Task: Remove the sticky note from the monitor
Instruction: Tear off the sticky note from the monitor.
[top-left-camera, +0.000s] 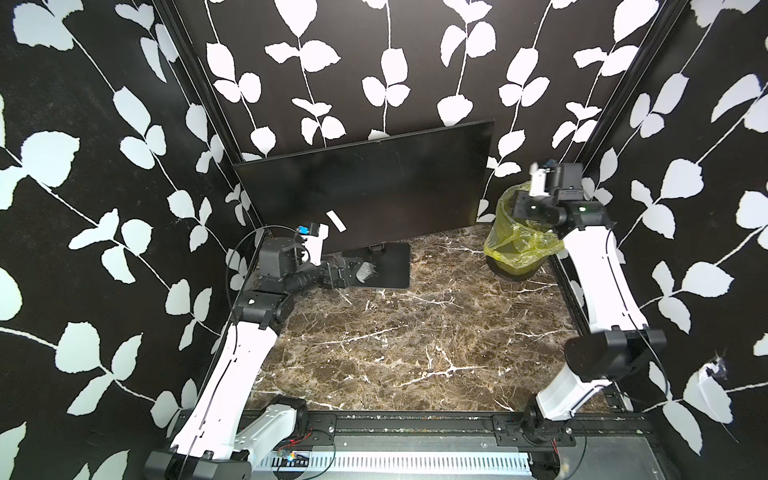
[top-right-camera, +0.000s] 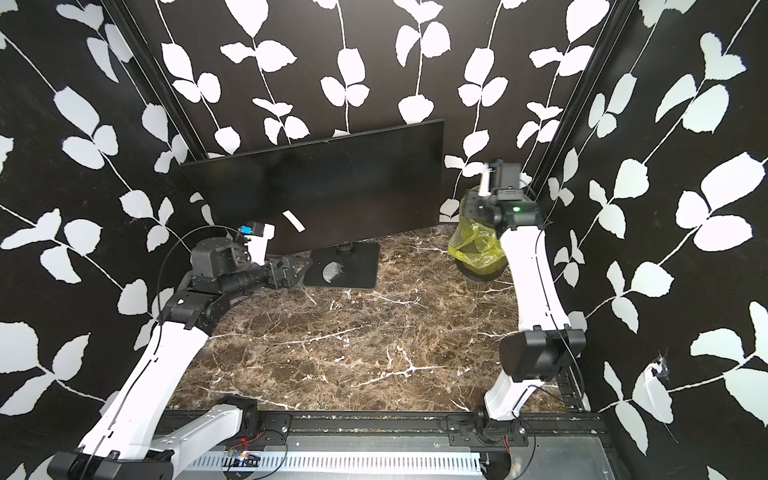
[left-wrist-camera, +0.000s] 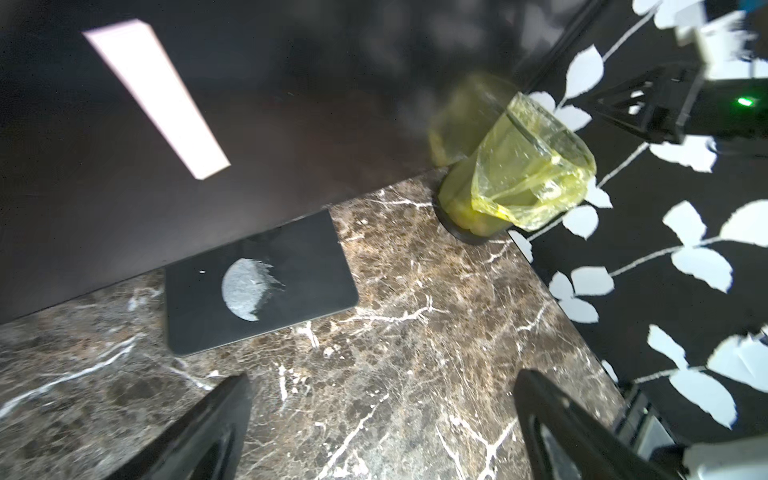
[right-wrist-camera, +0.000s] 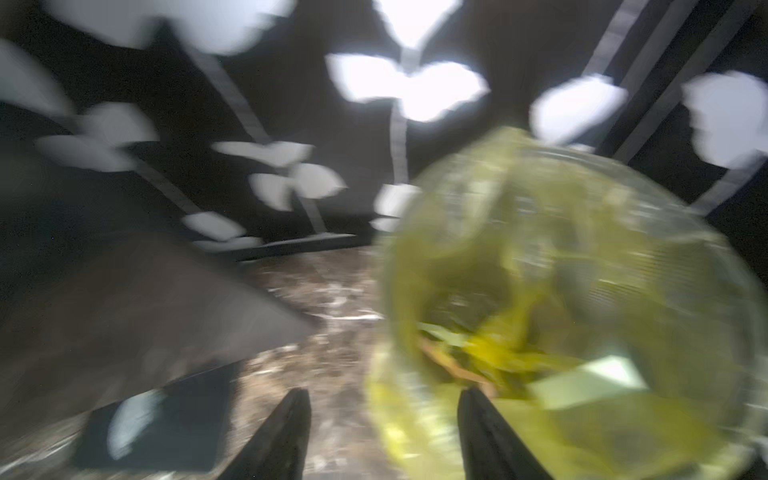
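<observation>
Yellow-lined bin (right-wrist-camera: 582, 249) below R gripper (right-wrist-camera: 384, 409), jaws apart, empty, L gripper (left-wrist-camera: 384, 380) same

We see a lab test booth: leaf-print walls (top-left-camera: 62, 249) box a marbled tabletop (top-left-camera: 415, 353) (mounting rail (top-left-camera: 415, 420) along frame bottom).

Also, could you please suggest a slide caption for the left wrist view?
Open left gripper above brown marble tabletop, facing large flat black monitor and yellow-bagged round bin.
</observation>
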